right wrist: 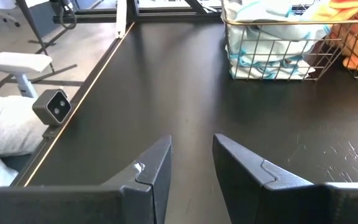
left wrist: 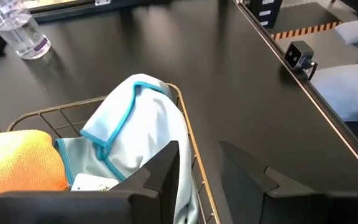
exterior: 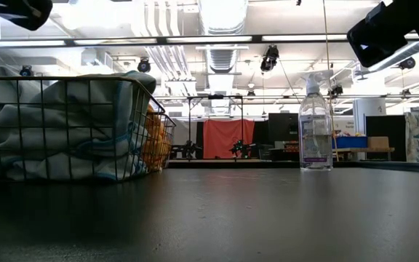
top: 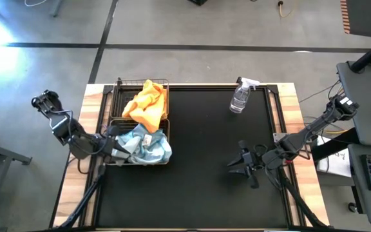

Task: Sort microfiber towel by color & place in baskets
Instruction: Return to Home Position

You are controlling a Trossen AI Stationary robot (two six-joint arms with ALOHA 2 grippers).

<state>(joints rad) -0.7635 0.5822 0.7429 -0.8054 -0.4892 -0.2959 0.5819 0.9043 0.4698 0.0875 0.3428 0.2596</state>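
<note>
Orange towel (top: 147,103) fills the far basket (top: 133,82); blue towels (top: 148,145) heap the near basket (top: 137,164); the sorting looks finished.

No towel lies loose on the table (top: 198,193), so neither arm has anything to carry; the left gripper (top: 116,147) hangs at the near basket's outer edge, fingers apart and empty; the right gripper (top: 242,165) waits over bare table, well apart from both baskets, fingers likewise spread on nothing; the bottle (top: 240,98) stands upright near the far edge, out of the way.
</note>
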